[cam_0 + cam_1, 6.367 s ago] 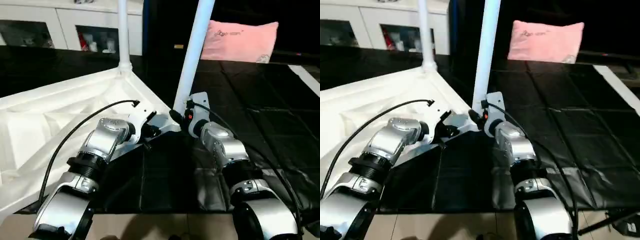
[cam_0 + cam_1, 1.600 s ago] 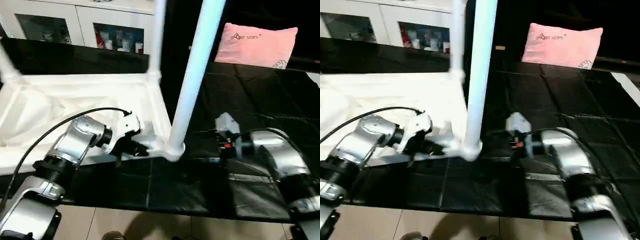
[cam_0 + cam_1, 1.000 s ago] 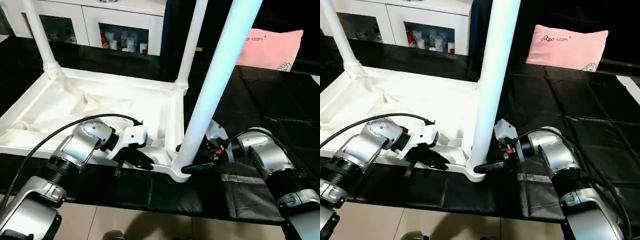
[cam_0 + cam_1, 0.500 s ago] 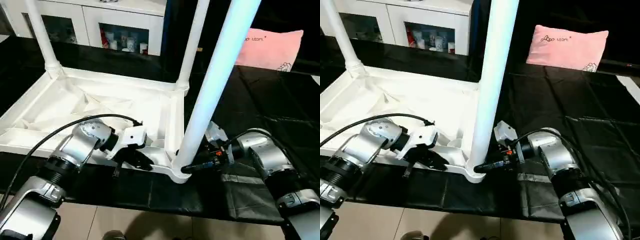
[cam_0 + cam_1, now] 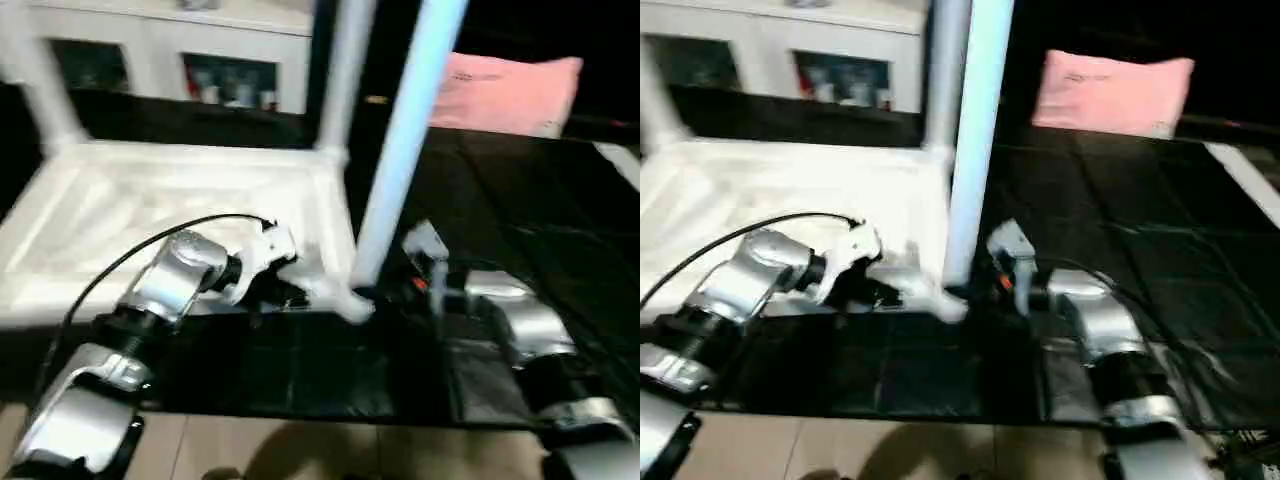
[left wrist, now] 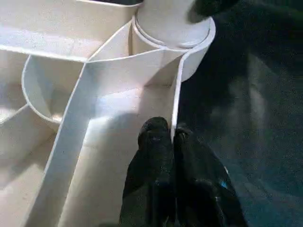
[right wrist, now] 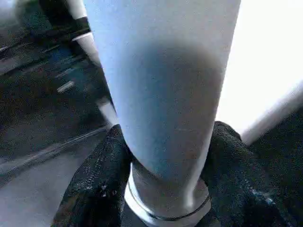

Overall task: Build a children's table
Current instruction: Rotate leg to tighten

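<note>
The children's table lies upside down: its white tabletop [image 5: 150, 200] shows its ribbed underside. Three legs stand up from its corner sockets: a near one [image 5: 400, 150] and two far ones [image 5: 335, 80] [image 5: 35, 90]. My left gripper [image 6: 171, 135] is shut on the thin rim wall of the tabletop beside the near corner socket [image 6: 173, 28]. My right gripper [image 7: 165, 161] clasps the near leg [image 7: 165, 85] just above its socket. One black finger [image 7: 102, 175] presses on each side of it.
A black mat [image 5: 500, 200] covers the work table under and to the right of the tabletop. A pink pillow [image 5: 510, 80] lies at the far right. A white glass-door cabinet [image 5: 150, 60] stands behind. Bare tan floor [image 5: 300, 450] runs along the near edge.
My right gripper's fingers have closed in on the base of the near leg. The left gripper keeps its hold on the rim. The whole picture has shifted with the camera.
</note>
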Available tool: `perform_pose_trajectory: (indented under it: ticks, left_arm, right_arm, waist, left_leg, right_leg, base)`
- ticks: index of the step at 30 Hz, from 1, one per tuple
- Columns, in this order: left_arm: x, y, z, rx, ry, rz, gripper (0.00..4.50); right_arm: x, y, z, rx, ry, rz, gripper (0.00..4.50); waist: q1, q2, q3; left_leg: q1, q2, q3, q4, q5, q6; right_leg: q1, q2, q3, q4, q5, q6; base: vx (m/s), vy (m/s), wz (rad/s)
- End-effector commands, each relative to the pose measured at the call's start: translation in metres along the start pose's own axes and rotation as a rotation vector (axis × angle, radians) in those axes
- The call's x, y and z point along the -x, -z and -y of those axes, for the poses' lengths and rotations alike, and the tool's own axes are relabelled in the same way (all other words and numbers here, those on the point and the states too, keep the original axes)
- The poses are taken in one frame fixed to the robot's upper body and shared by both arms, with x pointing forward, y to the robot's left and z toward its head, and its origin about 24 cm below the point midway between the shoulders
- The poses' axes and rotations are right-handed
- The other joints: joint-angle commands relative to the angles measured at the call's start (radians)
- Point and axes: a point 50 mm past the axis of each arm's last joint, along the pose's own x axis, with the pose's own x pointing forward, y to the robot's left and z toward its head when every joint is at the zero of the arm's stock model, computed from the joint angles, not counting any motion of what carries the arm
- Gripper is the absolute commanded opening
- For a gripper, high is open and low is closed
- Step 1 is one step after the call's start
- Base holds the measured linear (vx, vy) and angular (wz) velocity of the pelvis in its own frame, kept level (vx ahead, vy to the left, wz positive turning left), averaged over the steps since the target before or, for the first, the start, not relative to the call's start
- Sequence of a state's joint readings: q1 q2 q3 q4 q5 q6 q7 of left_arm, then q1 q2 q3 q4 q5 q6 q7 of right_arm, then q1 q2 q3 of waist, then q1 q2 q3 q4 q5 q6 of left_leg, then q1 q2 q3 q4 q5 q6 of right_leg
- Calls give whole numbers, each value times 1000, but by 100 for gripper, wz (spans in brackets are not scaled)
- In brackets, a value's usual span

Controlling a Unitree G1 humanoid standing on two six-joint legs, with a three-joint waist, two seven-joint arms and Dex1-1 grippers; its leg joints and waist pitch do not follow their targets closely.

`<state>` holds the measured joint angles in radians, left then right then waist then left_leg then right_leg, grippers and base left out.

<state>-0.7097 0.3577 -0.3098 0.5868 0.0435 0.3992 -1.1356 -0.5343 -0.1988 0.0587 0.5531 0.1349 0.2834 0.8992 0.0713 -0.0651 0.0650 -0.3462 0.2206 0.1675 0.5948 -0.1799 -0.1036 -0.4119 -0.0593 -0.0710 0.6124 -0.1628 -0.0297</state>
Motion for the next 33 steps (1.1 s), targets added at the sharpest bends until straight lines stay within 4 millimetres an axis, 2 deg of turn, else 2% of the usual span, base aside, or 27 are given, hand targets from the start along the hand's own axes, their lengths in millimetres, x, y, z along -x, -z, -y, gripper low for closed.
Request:
perform_pose_trajectory:
  ticks: [1, 3, 4, 5, 6, 7, 8, 10, 11, 12, 13, 16, 17, 19, 23, 26, 27, 28, 29, 31, 33]
  left_arm:
    - [-18, -35, 5, -15, -39, 111, 0]
    - [-21, -37, 5, 0, -56, 114, 0]
    - [-23, -39, 4, 10, -73, 121, 0]
    - [-32, -47, 2, 57, -144, 151, 0]
    - [-35, -51, 1, 79, -174, 165, 0]
    - [-37, -54, 0, 90, -194, 175, 0]
    - [-39, -58, -2, 105, -223, 189, 0]
    - [-40, -61, -3, 109, -245, 195, 0]
    - [-40, -61, -3, 108, -252, 196, 0]
    - [-40, -61, -3, 108, -252, 196, 0]
    - [-40, -62, -3, 104, -268, 192, 0]
    - [-39, -61, -4, 78, -272, 185, 0]
    - [-39, -61, -4, 78, -272, 185, 0]
    - [-36, -58, -5, 35, -259, 178, 0]
    - [-34, -52, -8, 3, -259, 146, 0]
    - [-28, -43, -10, -21, -242, 140, 0]
    - [-28, -43, -10, -21, -242, 140, 0]
    - [-26, -40, -11, -29, -238, 135, 0]
    - [-26, -39, -11, -31, -237, 134, 0]
    - [-25, -37, -11, -59, -234, 129, 0]
    - [-25, -37, -11, -65, -233, 127, 0]
  right_arm:
    - [-34, 11, -21, -74, 45, -68, 195]
    - [-39, 10, -22, -88, 81, -63, 195]
    - [-42, 9, -22, -91, 106, -63, 195]
    - [-56, 5, -22, -115, 226, -58, 195]
    - [-61, 3, -23, -127, 278, -58, 195]
    - [-64, 1, -22, -132, 304, -58, 195]
    - [-67, -1, -22, -139, 339, -59, 195]
    - [-69, -4, -21, -154, 373, -50, 195]
    - [-69, -5, -20, -161, 384, -45, 195]
    - [-69, -5, -20, -161, 384, -45, 195]
    - [-69, -7, -18, -185, 420, -28, 261]
    - [-68, -8, -16, -197, 439, -15, 261]
    - [-68, -8, -16, -197, 439, -15, 282]
    - [-62, -7, -12, -186, 446, 7, 297]
    - [-55, -8, -7, -144, 482, 40, 337]
    - [-34, -6, -1, -131, 466, 77, 361]
    - [-34, -6, -1, -131, 466, 77, 372]
    - [-19, -5, 4, -76, 477, 93, 382]
    - [-16, -5, 5, -65, 479, 95, 382]
    - [-2, -3, 9, -41, 504, 119, 402]
    - [1, -3, 10, -35, 511, 124, 414]
  waist:
    - [-1, 13, -71]
    - [-8, 15, -70]
    - [-8, 15, -70]
    - [-17, 20, -69]
    - [-17, 20, -69]
    - [-16, 21, -73]
    - [-14, 19, -74]
    - [-11, 21, -75]
    - [-10, 21, -78]
    - [-10, 21, -78]
    - [-9, 21, -80]
    - [-8, 18, -80]
    - [-8, 18, -80]
    - [-8, 22, -78]
    - [-7, 24, -78]
    - [-5, 24, -78]
    - [-3, 31, -78]
    - [-5, 31, -78]
    - [-1, 27, -79]
    - [-1, 28, -78]
    - [-1, 27, -76]
  left_leg:
    - [-5, -2, -6, -72, -238, -26]
    - [1, -3, -3, -70, -247, -15]
    - [1, -2, -3, -70, -248, -11]
    - [2, -3, 0, -70, -249, -12]
    - [2, -3, 0, -70, -249, -12]
    - [8, -4, -1, -68, -254, -24]
    - [3, -3, 1, -69, -238, -18]
    - [1, -1, 0, -70, -230, -13]
    - [1, 1, 2, -70, -209, -9]
    - [1, 1, 2, -70, -209, -9]
    - [-2, 0, 4, -69, -182, 0]
    - [-5, -2, 5, -70, -165, 11]
    - [-5, -2, 5, -70, -162, 11]
    - [-4, -1, 5, -71, -167, 9]
    - [-3, 0, 5, -72, -176, 6]
    - [-4, 0, 4, -73, -177, 11]
    - [-3, -1, 4, -73, -172, 11]
    - [-2, 0, 5, -73, -174, 14]
    - [-3, -1, 6, -71, -168, 19]
    - [-5, -1, 6, -71, -165, 22]
    - [-5, -2, 6, -71, -175, 20]
  right_leg:
    - [55, -73, 33, -98, -507, -80]
    - [47, -72, 36, -103, -491, -92]
    - [48, -72, 36, -102, -483, -96]
    - [42, -66, 38, -98, -443, -117]
    - [42, -66, 38, -98, -443, -117]
    - [42, -65, 37, -95, -435, -125]
    - [46, -65, 41, -92, -387, -134]
    - [50, -65, 42, -86, -337, -144]
    - [53, -65, 45, -78, -267, -162]
    - [53, -65, 45, -78, -267, -162]
    - [57, -65, 47, -71, -199, -180]
    - [61, -66, 47, -71, -197, -178]
    - [62, -67, 47, -71, -196, -178]
    - [61, -67, 47, -72, -206, -175]
    - [60, -67, 48, -74, -197, -175]
    - [65, -66, 48, -73, -181, -178]
    - [66, -64, 49, -72, -170, -176]
    - [64, -65, 49, -72, -161, -182]
    - [68, -64, 49, -74, -153, -178]
    - [68, -64, 49, -74, -155, -186]
    - [67, -65, 48, -77, -187, -180]
  base:
    - [0, 0, 0]
    - [0, 0, 0]
    - [0, 0, 0]
    - [0, 0, 0]
    - [0, 0, 0]
    - [0, 0, 0]
    - [0, 0, 0]
    - [0, 0, 0]
    - [0, 0, 0]
    - [0, 0, 0]
    - [0, 0, 0]
    - [0, 0, 0]
    - [0, 0, 0]
    - [0, 0, 0]
    - [0, 0, 0]
    - [0, 0, 0]
    - [0, 0, 0]
    - [0, 0, 0]
    - [0, 0, 0]
    - [0, 0, 0]
    - [0, 0, 0]
